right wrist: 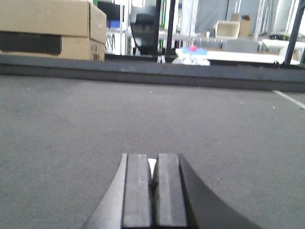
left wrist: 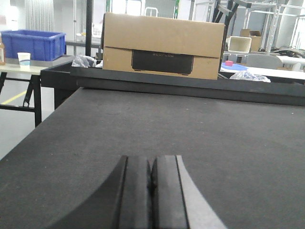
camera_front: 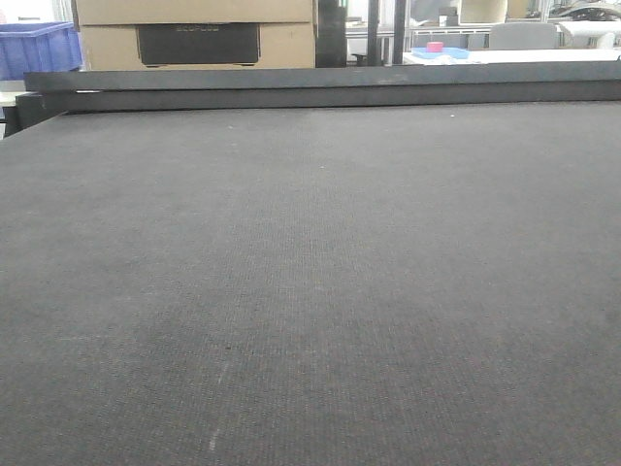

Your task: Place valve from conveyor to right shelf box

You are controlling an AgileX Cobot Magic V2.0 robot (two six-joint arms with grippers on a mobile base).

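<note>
The conveyor (camera_front: 310, 272) fills the front view as a wide belt of dark grey woven material, also under both wrists as conveyor (left wrist: 214, 143) and conveyor (right wrist: 95, 119). A small white valve shows at the fingertips in the right wrist view, and the right shelf box is out of view. My left gripper (left wrist: 151, 164) hovers low over the belt, shut, with nothing between its pads. My right gripper (right wrist: 152, 164) is likewise shut and holds nothing. Neither gripper appears in the front view.
A dark rail (camera_front: 320, 85) bounds the belt's far edge. Behind it stands a large cardboard box (left wrist: 162, 45). A blue crate (left wrist: 33, 44) rests on a side table at the left. Further tables and frames stand at the back right.
</note>
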